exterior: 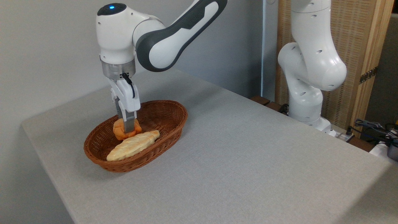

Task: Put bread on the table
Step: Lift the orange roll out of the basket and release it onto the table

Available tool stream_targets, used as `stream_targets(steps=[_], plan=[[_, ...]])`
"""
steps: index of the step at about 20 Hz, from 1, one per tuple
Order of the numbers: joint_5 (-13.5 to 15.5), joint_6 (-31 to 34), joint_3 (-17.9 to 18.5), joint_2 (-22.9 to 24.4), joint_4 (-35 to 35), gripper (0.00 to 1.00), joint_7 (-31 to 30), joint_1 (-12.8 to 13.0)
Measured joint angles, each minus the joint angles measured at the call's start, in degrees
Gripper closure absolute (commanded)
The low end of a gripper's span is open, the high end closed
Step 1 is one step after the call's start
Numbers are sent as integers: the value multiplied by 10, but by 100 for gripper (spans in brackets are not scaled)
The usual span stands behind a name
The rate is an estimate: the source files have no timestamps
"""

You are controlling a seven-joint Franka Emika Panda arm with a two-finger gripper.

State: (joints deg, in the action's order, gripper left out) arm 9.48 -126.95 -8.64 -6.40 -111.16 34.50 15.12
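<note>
Your hand [127, 130] points straight down into the wicker basket [169, 132], its fingers set around the bread [118, 130]; whether they are pressed tight on it you cannot tell. The bread sits inside the basket, just behind the long braided loaf [133, 145], which lies along the basket's near wall. The basket stands near the tabletop's [248, 161] left edge, toward the far left corner. Bare tabletop runs wide to the right edge and to the near edge

Orange-golden knotted bread [119, 130] in basket, light grey table [248, 149] beneath
</note>
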Motion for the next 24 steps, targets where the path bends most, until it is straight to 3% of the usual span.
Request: stream_targets(steps=[4, 9, 11, 14, 18, 20, 22, 24], plan=[[0, 59, 14, 37, 8, 71, 22, -3], [-7, 164, 86, 121, 22, 67, 104, -7], [-49, 189, 106, 146, 22, 66, 130, -7], [-125, 196, 114, 156, 17, 40, 140, -7], [-234, 196, 120, 148, 3, 23, 140, -6], [-273, 196, 131, 145, -5, 8, 140, -6], [-316, 195, 143, 145, -9, 0, 140, -5], [-338, 191, 155, 145, -9, 0, 140, -5]])
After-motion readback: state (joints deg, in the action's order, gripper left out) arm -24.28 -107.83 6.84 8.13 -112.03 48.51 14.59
